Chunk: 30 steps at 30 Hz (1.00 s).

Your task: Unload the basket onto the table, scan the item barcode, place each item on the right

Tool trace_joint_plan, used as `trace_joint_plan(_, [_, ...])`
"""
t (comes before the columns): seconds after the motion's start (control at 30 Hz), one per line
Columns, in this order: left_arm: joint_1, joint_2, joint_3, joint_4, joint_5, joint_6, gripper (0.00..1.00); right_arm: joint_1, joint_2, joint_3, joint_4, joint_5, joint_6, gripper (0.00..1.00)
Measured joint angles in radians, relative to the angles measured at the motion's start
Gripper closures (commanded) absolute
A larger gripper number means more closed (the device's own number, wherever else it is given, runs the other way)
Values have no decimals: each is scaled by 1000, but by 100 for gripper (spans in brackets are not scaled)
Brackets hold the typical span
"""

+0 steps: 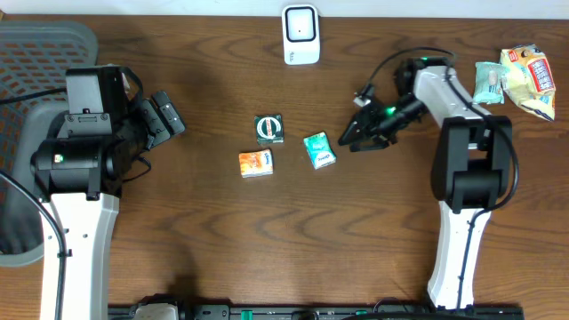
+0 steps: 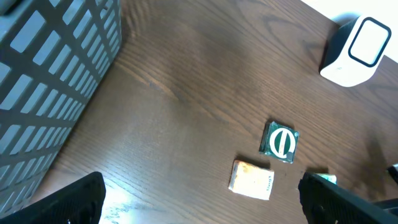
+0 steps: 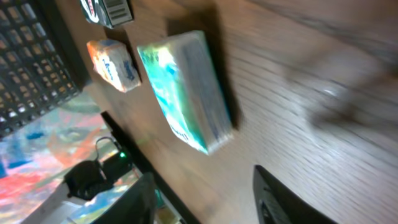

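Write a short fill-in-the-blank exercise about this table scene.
1. The grey basket sits on the robot's ___ side.
2. The right gripper stands open beside the teal packet, holding ___.
3. The scanner at the far edge is coloured ___.
Missing words: left; nothing; white.

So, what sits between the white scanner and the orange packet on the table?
The dark green packet with the round white logo lies on that line in the overhead view, apart from both the scanner and the orange packet.
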Motion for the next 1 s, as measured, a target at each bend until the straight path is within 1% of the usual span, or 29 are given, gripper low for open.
trace_joint_plan(0.07, [0,0,0,0,0,0,2,27,0,0,10,10,-9,51])
trace_joint_plan(0.13, [0,0,0,0,0,0,2,60,0,0,32,28,-12,54])
trace_joint_plan(0.27, [0,0,0,0,0,0,2,122,0,0,85,62,9,56])
trace_joint_plan(0.33, [0,0,0,0,0,0,2,145,0,0,119,87,35,62])
trace_joint_plan(0.43, [0,0,0,0,0,0,2,161,0,0,152,123,74,65])
trace_joint_plan(0.47, [0,0,0,0,0,0,3,163,0,0,167,138,87,69])
trace_joint_plan(0.53, [0,0,0,0,0,0,2,167,0,0,182,164,107,72])
trace_joint_plan(0.67, [0,0,0,0,0,0,2,173,0,-10,211,211,142,69])
trace_joint_plan(0.73, [0,0,0,0,0,0,2,176,-3,-16,228,216,161,63])
trace_joint_plan(0.8, [0,0,0,0,0,0,2,183,-16,-32,267,216,185,64])
trace_joint_plan(0.83, [0,0,0,0,0,0,2,187,-22,-40,288,219,191,67])
trace_joint_plan(0.87, [0,0,0,0,0,0,2,192,-28,-49,302,221,197,73])
trace_joint_plan(0.93, [0,0,0,0,0,0,2,200,-33,-66,317,225,211,89])
trace_joint_plan(0.97, [0,0,0,0,0,0,2,203,-33,-72,319,219,214,94])
trace_joint_plan(1.0, [0,0,0,0,0,0,2,205,-33,-76,320,207,221,94])
